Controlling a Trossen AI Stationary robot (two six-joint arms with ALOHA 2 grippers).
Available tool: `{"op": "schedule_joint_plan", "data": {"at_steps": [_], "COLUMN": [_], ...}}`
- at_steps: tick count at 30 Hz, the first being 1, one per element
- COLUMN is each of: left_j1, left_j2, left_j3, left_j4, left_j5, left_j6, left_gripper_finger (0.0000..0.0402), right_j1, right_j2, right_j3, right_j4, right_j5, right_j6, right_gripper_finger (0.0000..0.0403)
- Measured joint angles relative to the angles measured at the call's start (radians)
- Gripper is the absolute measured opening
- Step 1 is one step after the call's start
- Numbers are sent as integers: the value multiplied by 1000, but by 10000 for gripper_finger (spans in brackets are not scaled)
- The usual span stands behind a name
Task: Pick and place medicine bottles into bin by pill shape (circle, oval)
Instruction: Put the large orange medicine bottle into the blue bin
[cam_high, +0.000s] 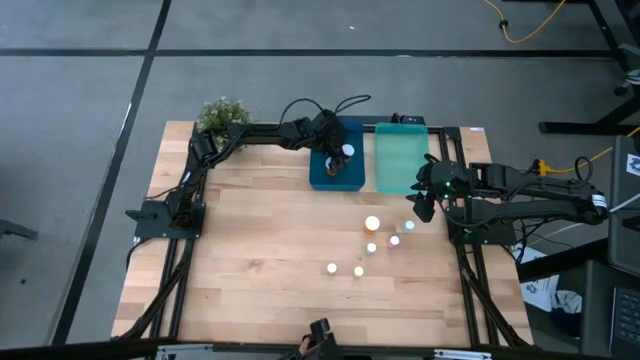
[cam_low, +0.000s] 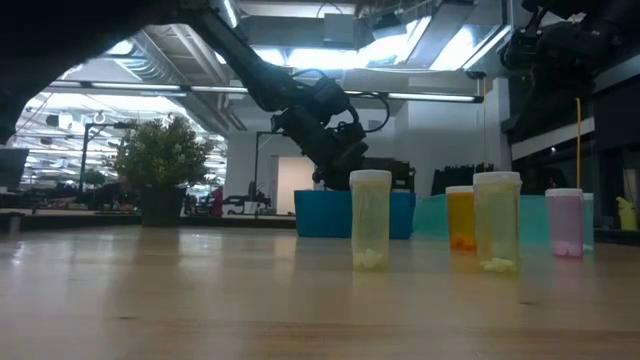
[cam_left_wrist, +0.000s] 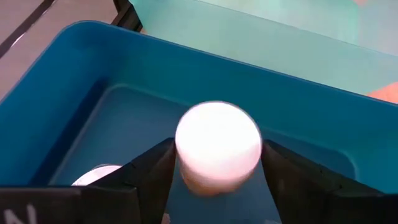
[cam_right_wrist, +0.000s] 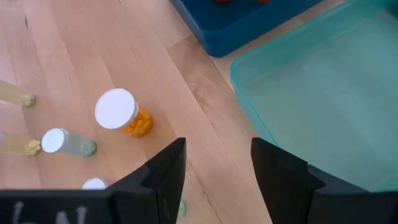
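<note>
My left gripper (cam_high: 345, 153) is over the dark blue bin (cam_high: 322, 178) and is opening around a white-capped medicine bottle (cam_left_wrist: 217, 148). A second white cap (cam_left_wrist: 94, 177) lies inside that bin. The teal-green bin (cam_high: 400, 160) stands beside it on the right. My right gripper (cam_high: 420, 206) is open and empty, just off the teal bin's near right corner. Several bottles stand upright on the table to its near left. One is a larger amber one (cam_high: 372, 224) and the rest are smaller pale ones (cam_high: 358, 270). My left gripper is opening with the bottle between its two fingers, just under the white cap (cam_left_wrist: 214, 180). The fingers come from above, slanting down into the blue bin. The bottle stands upright with its cap up. The cap and fingers hide whether its base touches the bin floor.
A small potted plant (cam_high: 222, 113) stands at the table's far left corner. The two bins sit side by side at the far edge. In the low view the standing bottles (cam_low: 370, 220) are in front of the bins. Bare wood lies left of the bottles.
</note>
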Motion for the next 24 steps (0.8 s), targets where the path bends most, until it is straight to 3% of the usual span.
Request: {"op": "schedule_joint_plan", "data": {"at_steps": [15,24], "left_j1": [-21,-135], "left_j2": [-86,-159], "left_j3": [-2,-2], "left_j4": [-11,-13], "left_j5": [-33,-35], "left_j6": [5,-21], "left_gripper_finger": [244,241], "right_j1": [0,0], "right_j2": [0,0], "right_j3": [0,0], "right_j4": [-6,-7], "right_j5": [0,0], "right_j6": [0,0], "right_gripper_finger": [183,183]}}
